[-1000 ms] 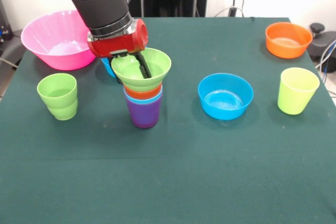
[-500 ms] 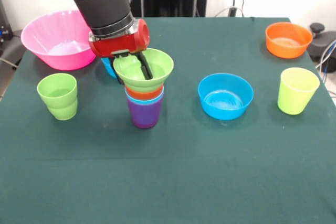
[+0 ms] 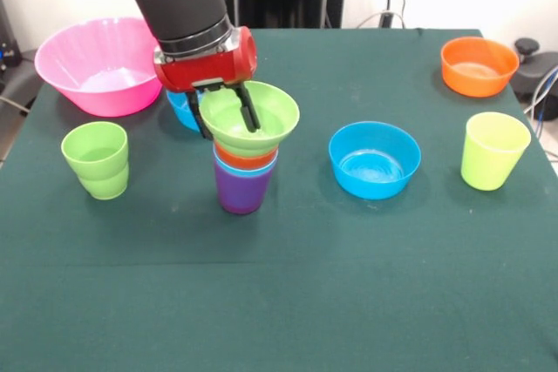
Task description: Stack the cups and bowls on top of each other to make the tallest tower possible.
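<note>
Open gripper straddles the green bowl's (image 3: 261,119) rim — one finger inside — with it seated atop the tower (image 3: 243,176) to add height.

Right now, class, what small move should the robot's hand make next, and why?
Probably lift straight up. The open hand straddles the rim of the green bowl, which already seems seated on the orange cup atop the tower. Going straight up avoids dragging the stack; other cups remain to add.

Bowl (image 3: 253,119) tops tower (image 3: 244,176) (nested) — centre.
</note>
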`<state>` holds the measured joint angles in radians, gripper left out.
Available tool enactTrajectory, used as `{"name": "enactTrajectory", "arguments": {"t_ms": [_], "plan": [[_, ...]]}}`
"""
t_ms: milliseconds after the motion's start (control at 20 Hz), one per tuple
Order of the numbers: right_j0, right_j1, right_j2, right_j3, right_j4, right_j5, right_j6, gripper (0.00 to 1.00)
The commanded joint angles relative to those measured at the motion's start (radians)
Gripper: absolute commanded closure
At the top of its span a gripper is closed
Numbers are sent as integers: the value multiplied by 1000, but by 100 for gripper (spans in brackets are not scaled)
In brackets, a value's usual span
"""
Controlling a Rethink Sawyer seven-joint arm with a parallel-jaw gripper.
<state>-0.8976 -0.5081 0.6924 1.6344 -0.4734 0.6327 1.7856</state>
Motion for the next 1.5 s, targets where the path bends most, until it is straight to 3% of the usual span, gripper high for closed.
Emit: {"name": "enactTrajectory", "arguments": {"t_ms": [50,1500], "plan": [[57,-51,-55,-38,-58,104,-90,0],[53,-45,-78,-82,-88,142,-153,0]]}}
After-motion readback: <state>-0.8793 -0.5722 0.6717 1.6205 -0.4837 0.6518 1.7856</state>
